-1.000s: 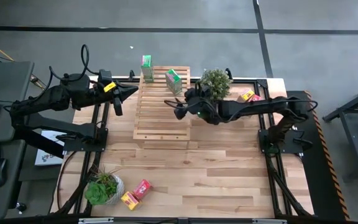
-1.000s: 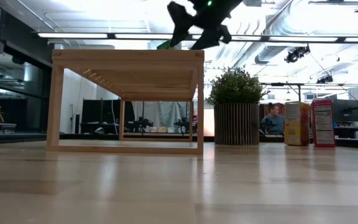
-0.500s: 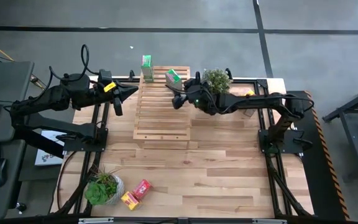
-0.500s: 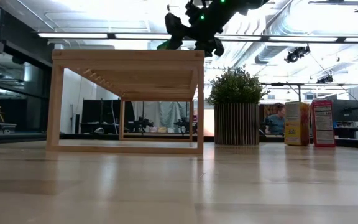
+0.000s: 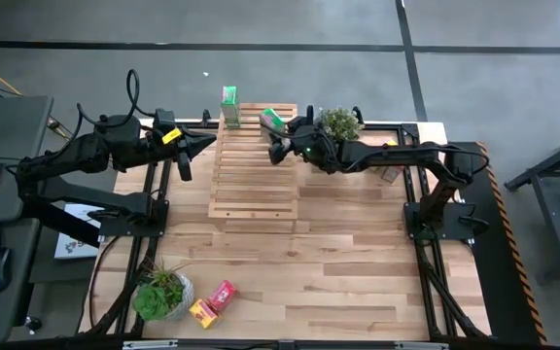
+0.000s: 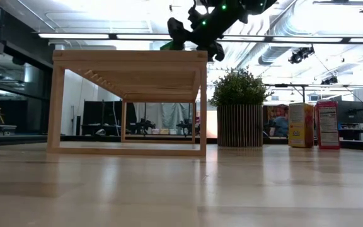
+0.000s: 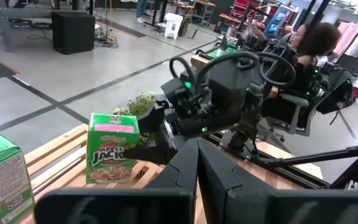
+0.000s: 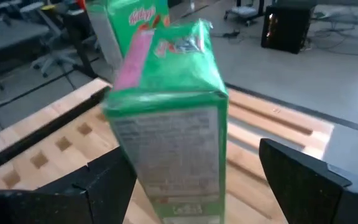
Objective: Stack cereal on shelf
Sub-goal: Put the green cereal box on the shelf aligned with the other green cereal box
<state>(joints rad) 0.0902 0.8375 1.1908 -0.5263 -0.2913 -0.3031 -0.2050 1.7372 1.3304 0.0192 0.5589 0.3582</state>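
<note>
The pale slatted shelf (image 5: 251, 165) stands at the table's far middle. One green cereal box (image 5: 228, 105) is upright at its far-left corner. A second green box (image 5: 272, 117) (image 8: 166, 106) stands upright on the slats near the far-right corner. My right gripper (image 5: 276, 139) (image 8: 197, 180) comes level from the table's right, open, with one finger on each side of this box. My left gripper (image 5: 205, 143) (image 7: 197, 168) waits shut, just left of the shelf. A yellow box (image 6: 301, 125) and a red box (image 6: 327, 124) stand at the far right. A red-pink box (image 5: 222, 294) and a yellow one (image 5: 202, 311) stand near left. My right gripper is open around the lower half of the second green box (image 8: 179, 162), level from the table's right. One finger (image 8: 107, 180) is close beside the box's side, but I cannot tell whether it touches. The box stands upright on the slats.
A potted plant (image 5: 338, 124) stands just right of the shelf, beside my right arm. Another plant (image 5: 161, 295) sits at the near-left corner. A person sits beyond the table (image 7: 316, 43). Bare tabletop lies between the shelf and the near edge.
My right gripper has moved from over the shelf's right edge toward the far edge and the second green box, staying open. Its fingers now stand on either side of the box. The box has stayed upright where it was.
</note>
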